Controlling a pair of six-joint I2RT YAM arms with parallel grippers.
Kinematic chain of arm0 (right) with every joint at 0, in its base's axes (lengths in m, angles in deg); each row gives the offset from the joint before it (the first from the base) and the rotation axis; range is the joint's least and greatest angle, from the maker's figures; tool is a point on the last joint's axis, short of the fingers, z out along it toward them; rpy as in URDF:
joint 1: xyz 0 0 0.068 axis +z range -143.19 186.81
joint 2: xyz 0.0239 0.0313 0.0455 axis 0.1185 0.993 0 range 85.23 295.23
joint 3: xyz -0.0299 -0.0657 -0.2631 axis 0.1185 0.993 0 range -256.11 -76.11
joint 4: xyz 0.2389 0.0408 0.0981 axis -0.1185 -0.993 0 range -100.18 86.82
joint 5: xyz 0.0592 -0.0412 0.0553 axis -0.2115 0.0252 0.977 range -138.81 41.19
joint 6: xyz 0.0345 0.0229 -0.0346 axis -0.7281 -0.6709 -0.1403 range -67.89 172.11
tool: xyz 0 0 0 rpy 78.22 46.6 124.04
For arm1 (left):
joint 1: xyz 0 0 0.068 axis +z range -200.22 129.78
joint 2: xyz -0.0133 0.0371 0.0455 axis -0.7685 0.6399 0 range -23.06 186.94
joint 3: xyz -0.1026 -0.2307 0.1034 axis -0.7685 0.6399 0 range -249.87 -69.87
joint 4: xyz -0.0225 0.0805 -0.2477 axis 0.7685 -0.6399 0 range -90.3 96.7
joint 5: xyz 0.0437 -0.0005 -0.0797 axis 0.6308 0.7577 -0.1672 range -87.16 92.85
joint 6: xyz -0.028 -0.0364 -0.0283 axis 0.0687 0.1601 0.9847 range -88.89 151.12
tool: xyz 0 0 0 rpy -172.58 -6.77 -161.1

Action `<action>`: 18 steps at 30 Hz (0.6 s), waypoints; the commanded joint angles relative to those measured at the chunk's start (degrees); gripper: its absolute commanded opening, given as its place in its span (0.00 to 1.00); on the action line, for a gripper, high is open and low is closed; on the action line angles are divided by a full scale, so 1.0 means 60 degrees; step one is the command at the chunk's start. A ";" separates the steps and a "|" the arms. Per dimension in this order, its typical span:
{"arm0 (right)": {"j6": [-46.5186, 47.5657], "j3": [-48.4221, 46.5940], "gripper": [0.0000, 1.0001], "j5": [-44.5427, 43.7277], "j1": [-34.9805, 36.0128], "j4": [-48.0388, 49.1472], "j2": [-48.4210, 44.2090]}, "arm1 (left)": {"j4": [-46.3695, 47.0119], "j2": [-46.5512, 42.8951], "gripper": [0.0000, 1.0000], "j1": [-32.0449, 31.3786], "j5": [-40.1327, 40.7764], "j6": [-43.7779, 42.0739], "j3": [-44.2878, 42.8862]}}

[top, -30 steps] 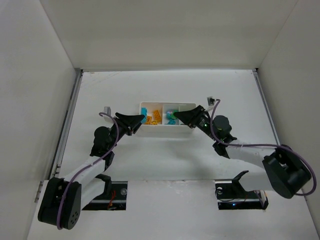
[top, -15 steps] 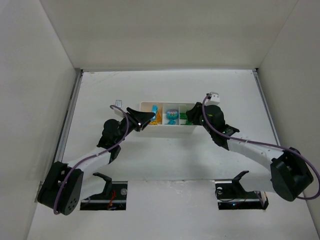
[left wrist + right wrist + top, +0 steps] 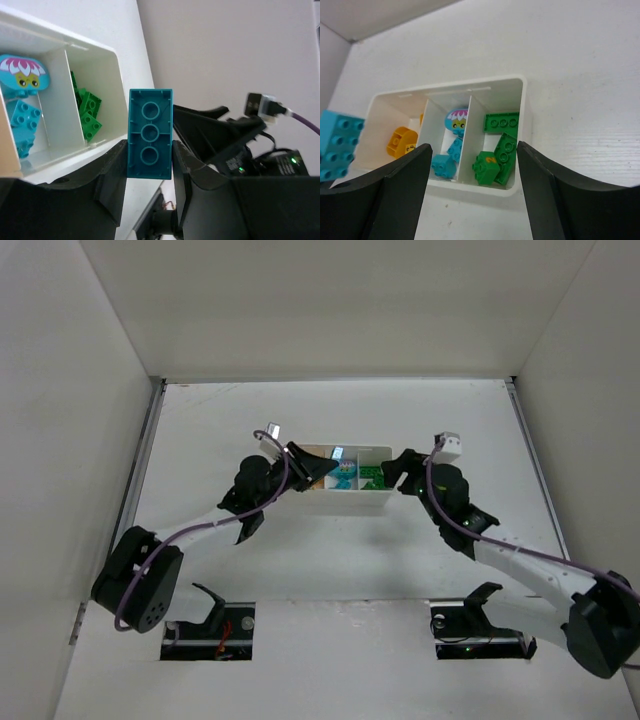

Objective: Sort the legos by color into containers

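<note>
Left arm and right arm extended forward, wrists angled inward. Left hand clamped on 1 cyan brick, upright between its fingers. Right hand: fingers spread wide apart, tilted downward.

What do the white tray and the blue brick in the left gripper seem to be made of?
The white tray: probably thin moulded plastic, smooth, slightly glossy, judging by its thin walls and rounded corners. The blue brick: probably hard plastic, smooth satin finish; moulded round tubes show on its underside.
</note>
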 commanded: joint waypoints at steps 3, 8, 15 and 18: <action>-0.0350 0.1241 0.75 -0.0567 0.0043 0.0907 -0.1508 | -0.2027 0.0427 0.11 -0.0369 0.0621 -0.2148 -0.1605; -0.0614 0.1857 0.75 -0.0612 0.0131 0.0644 -0.2285 | -0.3844 0.1231 0.13 -0.0910 0.1719 -0.3261 -0.2717; -0.0907 0.2209 0.76 -0.0641 0.0160 0.0044 -0.3326 | -0.4477 0.2199 0.21 -0.1073 0.2000 -0.3527 -0.3671; -0.0952 0.2239 0.77 -0.0641 0.0189 -0.0205 -0.3473 | -0.4697 0.2317 0.33 -0.1131 0.2276 -0.3571 -0.3833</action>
